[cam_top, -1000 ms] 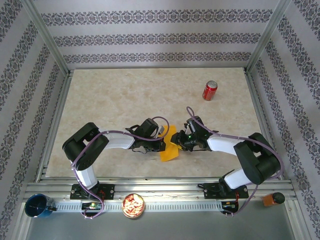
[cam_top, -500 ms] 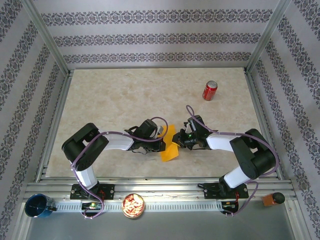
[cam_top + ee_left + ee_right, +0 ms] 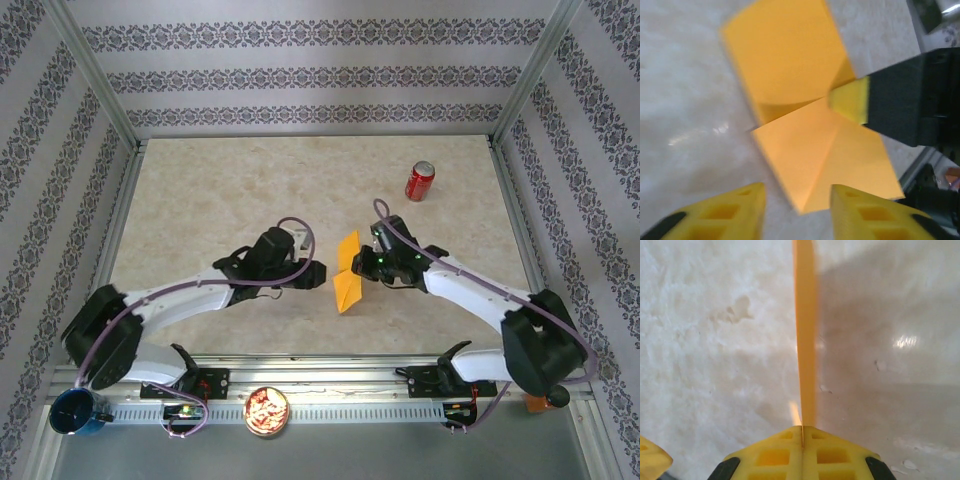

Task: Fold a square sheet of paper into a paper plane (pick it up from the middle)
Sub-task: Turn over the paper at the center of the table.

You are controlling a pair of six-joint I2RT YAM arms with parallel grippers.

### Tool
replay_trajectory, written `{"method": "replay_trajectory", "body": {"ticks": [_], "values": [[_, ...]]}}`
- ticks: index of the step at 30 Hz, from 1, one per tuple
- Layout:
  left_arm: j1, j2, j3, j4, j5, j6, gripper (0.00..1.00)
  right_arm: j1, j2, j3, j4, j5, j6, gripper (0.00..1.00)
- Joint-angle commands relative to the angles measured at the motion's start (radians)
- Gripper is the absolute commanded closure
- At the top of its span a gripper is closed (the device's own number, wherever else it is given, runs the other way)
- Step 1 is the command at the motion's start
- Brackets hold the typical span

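Long white-and-black left arm reaches low toward the folded orange-yellow paper sheet (image 3: 347,280). The left gripper (image 3: 312,272) sits just left of it, yellow jaws parted. The right gripper (image 3: 362,265) pinches its right side, jaws pressed together.

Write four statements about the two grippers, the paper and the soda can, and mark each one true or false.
1. The right gripper is shut on the square sheet of paper. True.
2. The left gripper is shut on the sheet as well. False: its fingers stand open.
3. The sheet has creases. True.
4. The red soda can stands between the two grippers. False: it stands far from both, toward the back right of the table.
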Motion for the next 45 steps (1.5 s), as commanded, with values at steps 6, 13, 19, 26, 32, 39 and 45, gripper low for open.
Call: {"method": "replay_trajectory", "body": {"ticks": [6,13,19,26,32,39,45], "values": [[0.096,-0.119,-0.108,-0.197,-0.218,0.098,0.33,0.110,0.049,0.344,-0.639,0.701,-0.255,0.98],[0.171,0.064,-0.007,-0.258,-0.085,0.074,0.34,0.225,0.232,0.519,-0.767,0.906,-0.307,1.00],[0.193,0.139,0.113,-0.313,-0.051,0.018,0.40,0.277,0.374,0.561,-0.831,0.928,-0.175,1.00],[0.239,0.093,0.117,-0.322,-0.067,0.001,0.40,0.335,0.464,0.548,-0.749,0.791,-0.149,0.98],[0.294,0.040,0.131,-0.447,-0.096,0.055,0.39,0.404,0.556,0.599,-0.728,0.711,-0.177,0.93],[0.314,0.021,0.123,-0.454,-0.079,0.066,0.39,0.410,0.493,0.532,-0.489,0.398,-0.271,0.84],[0.318,0.000,0.097,-0.430,-0.059,0.056,0.38,0.383,0.350,0.452,-0.406,0.247,-0.277,0.58]]}}
